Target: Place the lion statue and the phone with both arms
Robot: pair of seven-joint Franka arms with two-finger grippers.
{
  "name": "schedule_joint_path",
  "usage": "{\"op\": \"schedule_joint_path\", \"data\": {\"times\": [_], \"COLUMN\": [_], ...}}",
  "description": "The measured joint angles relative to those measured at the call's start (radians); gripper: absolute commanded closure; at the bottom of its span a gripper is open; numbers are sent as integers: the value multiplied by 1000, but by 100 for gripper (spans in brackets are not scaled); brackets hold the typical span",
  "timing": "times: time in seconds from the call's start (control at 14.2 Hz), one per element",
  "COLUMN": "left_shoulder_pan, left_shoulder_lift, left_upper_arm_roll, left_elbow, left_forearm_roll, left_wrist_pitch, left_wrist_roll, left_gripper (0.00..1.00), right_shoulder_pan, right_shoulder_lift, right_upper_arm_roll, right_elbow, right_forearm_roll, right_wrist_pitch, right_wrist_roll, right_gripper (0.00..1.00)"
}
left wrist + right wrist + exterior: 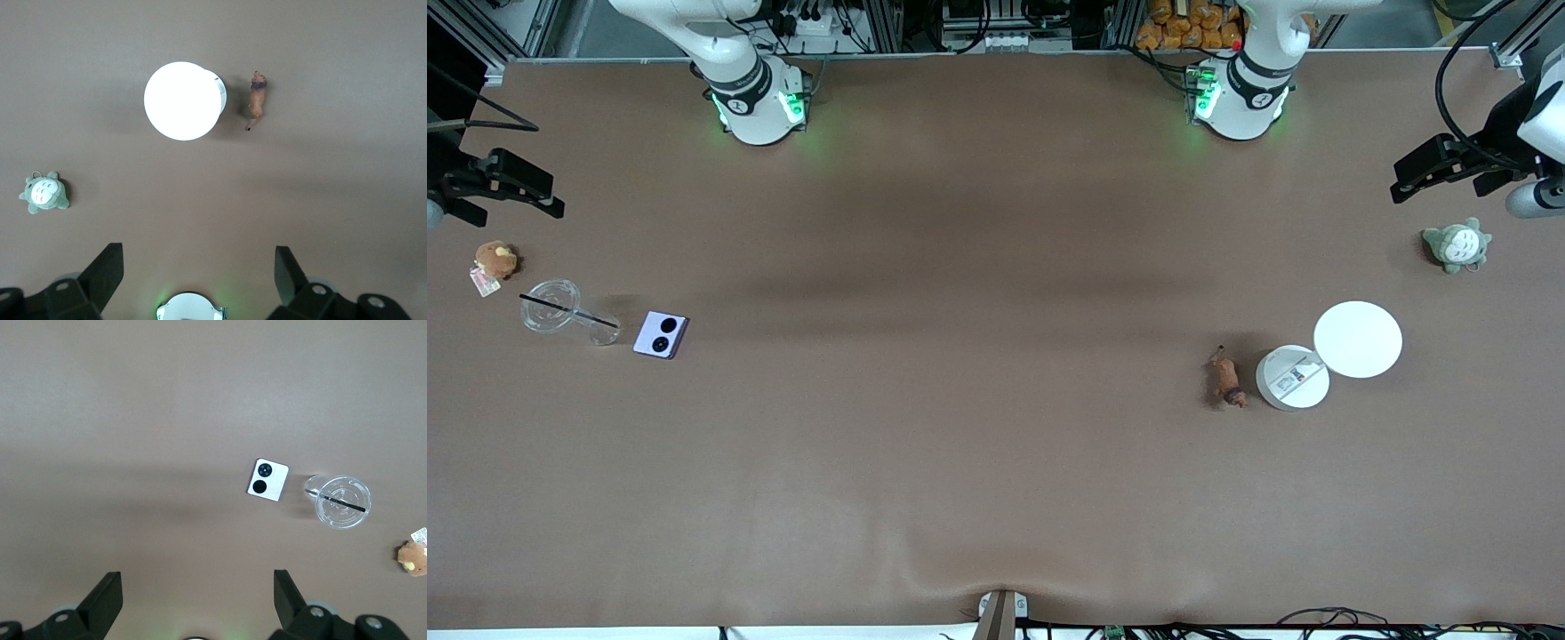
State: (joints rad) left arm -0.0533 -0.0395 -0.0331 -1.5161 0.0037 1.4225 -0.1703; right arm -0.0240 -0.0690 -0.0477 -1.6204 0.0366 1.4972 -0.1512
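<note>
The lion statue (1226, 379) is a small orange-brown figurine on the table toward the left arm's end, beside a white disc; it also shows in the left wrist view (257, 100). The phone (662, 334) is pale lavender with two black circles and lies toward the right arm's end; it also shows in the right wrist view (267, 480). My left gripper (1449, 173) is open and empty, high over its end of the table (199, 267). My right gripper (503, 191) is open and empty, high over the other end (198, 587).
Two white round discs (1358, 339) (1292, 377) lie beside the lion. A grey-green plush toy (1457, 245) sits near the left arm's table end. A clear cup with a black straw (551, 306) lies beside the phone, and a brown plush toy (495, 260) sits near it.
</note>
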Motion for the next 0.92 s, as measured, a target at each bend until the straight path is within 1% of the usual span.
{"op": "schedule_joint_path", "data": {"times": [0.21, 0.92], "left_shoulder_pan": [0, -2], "left_shoulder_lift": [0, 0], "left_upper_arm_roll": [0, -2], "left_elbow": [2, 14], "left_forearm_roll": [0, 0], "left_wrist_pitch": [0, -5], "left_wrist_roll": [0, 10], "left_gripper": [0, 0], "right_shoulder_pan": [0, -15], "right_shoulder_lift": [0, 0], "right_upper_arm_roll": [2, -1], "right_elbow": [0, 0], "right_forearm_roll": [-25, -32], "right_wrist_pitch": [0, -9], "right_wrist_roll": [0, 33], "right_gripper": [0, 0]}}
